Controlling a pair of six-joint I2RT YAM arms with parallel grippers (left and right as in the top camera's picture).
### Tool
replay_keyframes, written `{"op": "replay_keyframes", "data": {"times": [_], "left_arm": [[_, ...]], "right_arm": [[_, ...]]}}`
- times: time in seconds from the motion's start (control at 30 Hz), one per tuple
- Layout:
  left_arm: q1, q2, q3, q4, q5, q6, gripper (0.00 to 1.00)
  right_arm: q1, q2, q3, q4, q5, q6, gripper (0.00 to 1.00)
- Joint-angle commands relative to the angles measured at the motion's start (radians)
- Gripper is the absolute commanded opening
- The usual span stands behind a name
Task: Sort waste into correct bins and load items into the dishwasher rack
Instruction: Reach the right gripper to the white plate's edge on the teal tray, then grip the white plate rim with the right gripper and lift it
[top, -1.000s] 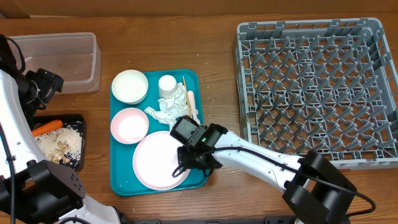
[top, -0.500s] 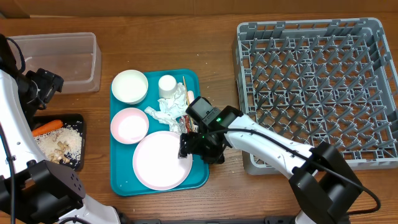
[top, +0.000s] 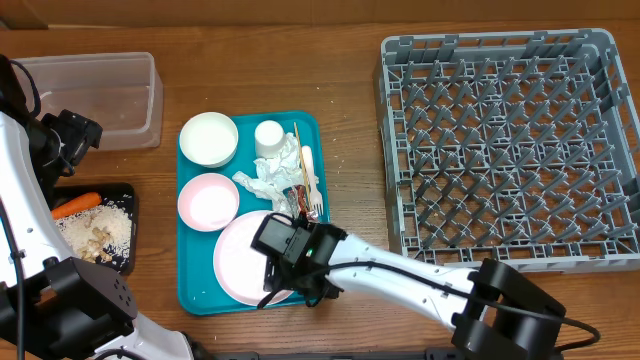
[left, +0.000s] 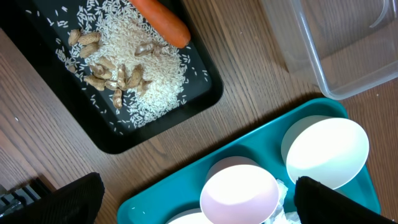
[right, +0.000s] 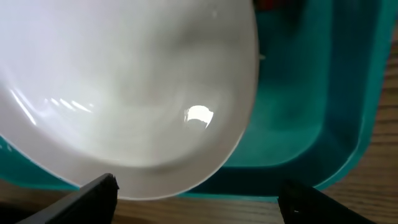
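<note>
The pale pink plate lies at the front of the teal tray. My right gripper hovers open over its right front rim, and the plate fills the right wrist view. Nothing is gripped between the right gripper's fingers. Behind the plate are a pinkish bowl, a white bowl, a cup, crumpled napkins, a red wrapper, a white fork and a thin stick. My left gripper hangs open high at the far left, between the clear tub and the black tray.
The grey dishwasher rack stands at the right. The clear tub sits at the back left. The black tray in front of it holds a carrot piece and grainy food scraps.
My right gripper has swung from the plate's right side toward the left and front, and now sits over the plate's front rim. The left arm has not moved.
</note>
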Motion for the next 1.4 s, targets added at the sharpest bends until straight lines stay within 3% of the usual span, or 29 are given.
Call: {"op": "replay_keyframes", "data": {"times": [0.0,0.3,0.67,1.17,1.37], "left_arm": [[0.005,0.009,-0.005,-0.002,0.007,-0.013,1.0],[0.005,0.009,-0.005,-0.002,0.007,-0.013,1.0],[0.005,0.009,-0.005,-0.002,0.007,-0.013,1.0],[0.005,0.009,-0.005,-0.002,0.007,-0.013,1.0],[0.005,0.009,-0.005,-0.002,0.007,-0.013,1.0]], "right_arm": [[-0.016,0.003,0.02,0.002,0.134,0.053,0.85],[-0.05,0.003,0.02,0.02,0.139,0.052,0.67],[-0.049,0.004,-0.034,0.049,0.142,0.069,0.67],[-0.049,0.073,-0.129,0.236,0.087,0.075,0.59],[-0.062,0.086,-0.116,0.222,0.072,0.075,0.36]]}}
